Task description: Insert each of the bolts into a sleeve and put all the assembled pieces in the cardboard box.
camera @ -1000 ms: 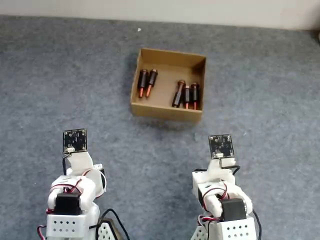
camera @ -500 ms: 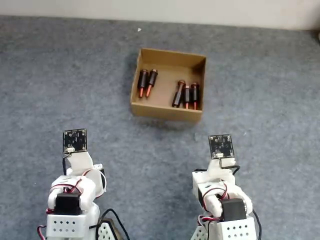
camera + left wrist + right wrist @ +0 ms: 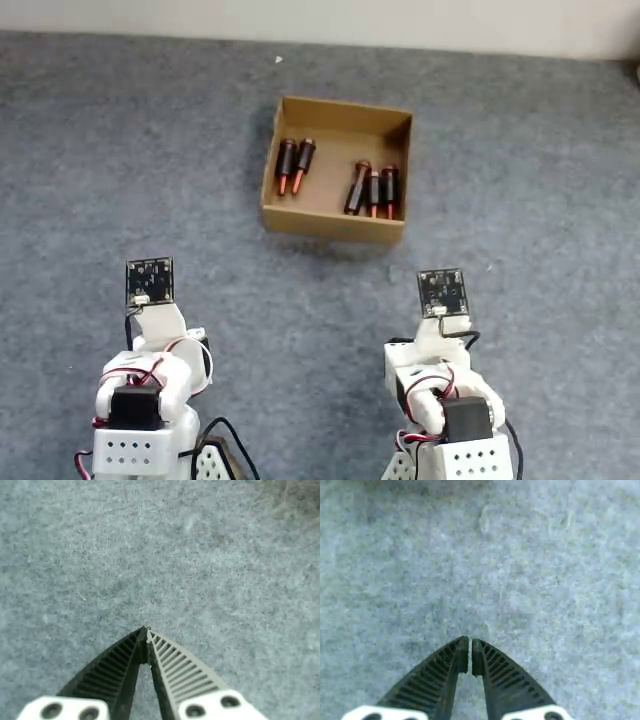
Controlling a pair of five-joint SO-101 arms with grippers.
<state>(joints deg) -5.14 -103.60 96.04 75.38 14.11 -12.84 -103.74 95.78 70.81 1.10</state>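
The cardboard box (image 3: 273,210) stands on the grey carpet at the middle back. Inside it lie several assembled pieces, black sleeves with copper bolt tips: two on the left (image 3: 293,165) and three on the right (image 3: 372,188). Both arms rest folded at the near edge, well short of the box. My left gripper (image 3: 147,633) is shut with nothing in it, tips together above bare carpet. My right gripper (image 3: 469,655) is shut too, holding nothing, also over bare carpet.
Grey carpet (image 3: 130,150) covers the whole work area around the box. A pale wall strip (image 3: 320,15) runs along the far edge. The left arm's base (image 3: 140,400) and the right arm's base (image 3: 445,410) stand at the near edge.
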